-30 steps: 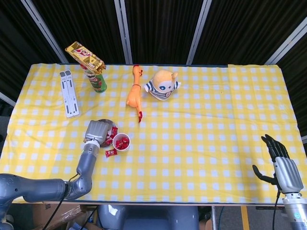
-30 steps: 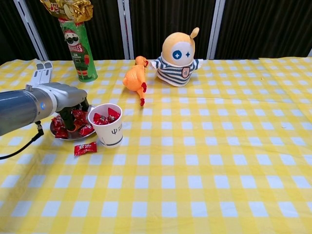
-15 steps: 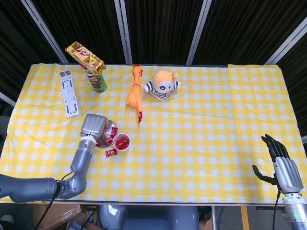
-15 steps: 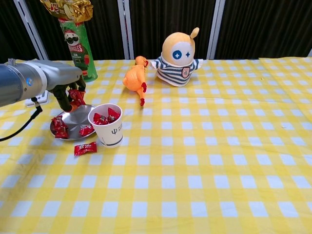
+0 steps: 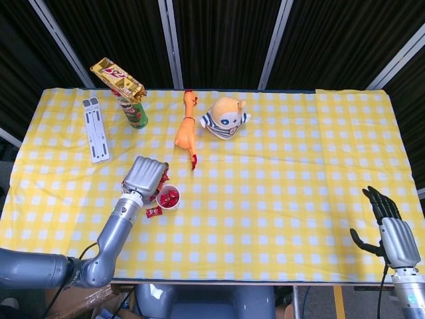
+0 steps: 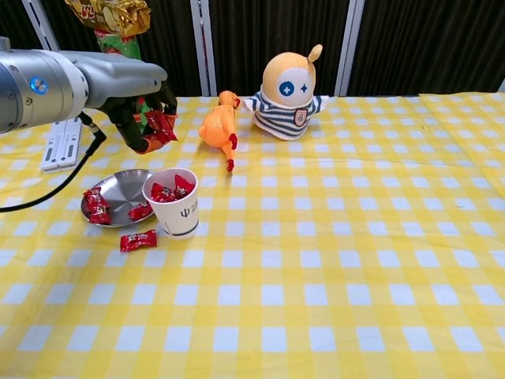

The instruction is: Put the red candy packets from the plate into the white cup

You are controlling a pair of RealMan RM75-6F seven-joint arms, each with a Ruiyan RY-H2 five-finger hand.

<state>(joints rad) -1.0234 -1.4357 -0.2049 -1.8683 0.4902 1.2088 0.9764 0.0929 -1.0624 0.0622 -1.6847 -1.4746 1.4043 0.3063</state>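
Candy packets point(image 6: 160, 126), red, pinched in left robot hand point(image 6: 142, 118) raised above the white cup point(image 6: 178, 203) at its 11 o'clock, apparently for dropping in; more remain on plate point(image 6: 125, 193) at cup's 9 o'clock; right robot hand point(image 5: 388, 222) idle, fingers spread, empty.

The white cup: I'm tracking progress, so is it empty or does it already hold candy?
Partly filled. The white cup stands upright with red candy packets showing at its rim.

Glossy red candy packets point(image 6: 98, 207) lie on a shiny metal plate point(image 6: 126, 189) (mirror-smooth); the white cup point(image 6: 181, 213) looks matt paper, the checked tablecloth point(image 6: 355, 260) soft cloth.
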